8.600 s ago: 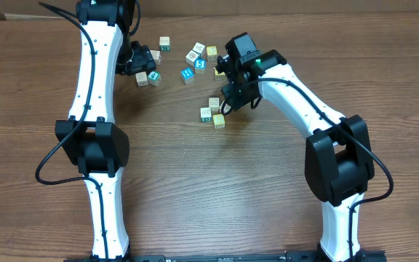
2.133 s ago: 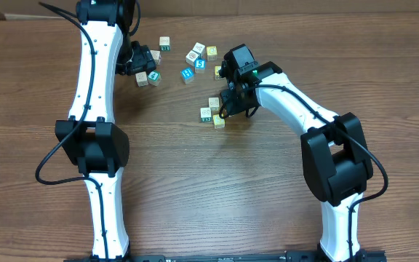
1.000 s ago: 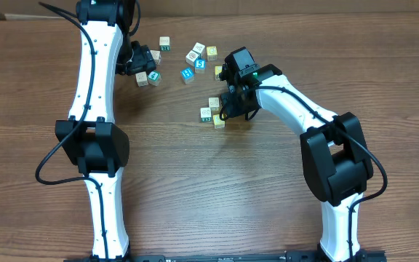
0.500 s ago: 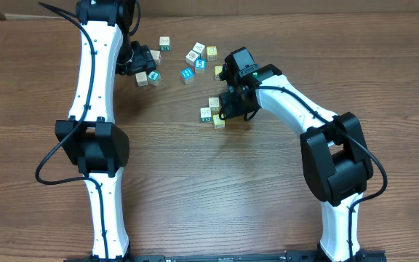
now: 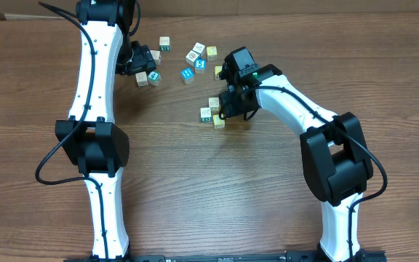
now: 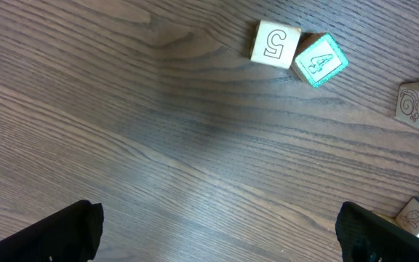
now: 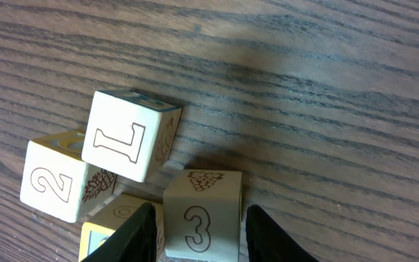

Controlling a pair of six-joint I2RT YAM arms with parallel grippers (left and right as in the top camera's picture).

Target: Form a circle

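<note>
Judged best practice was to lift the right jaws straight up off the 3 cube (image 7: 201, 218) without nudging the circle (image 5: 206, 113), which lay mid-surface, nearer than the scattered cubes (image 5: 195, 56). Those jaws stood part-open astride that cube, apparently clear of it. The right arm (image 5: 289, 94) reached leftward with its wrist pointing down. The left jaws gaped wide and empty at far left.

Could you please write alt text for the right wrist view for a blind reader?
The right gripper straddles the 3 cube; the 1 cube, the 2 cube and a partly hidden cube cluster beside it on the wooden table.
</note>
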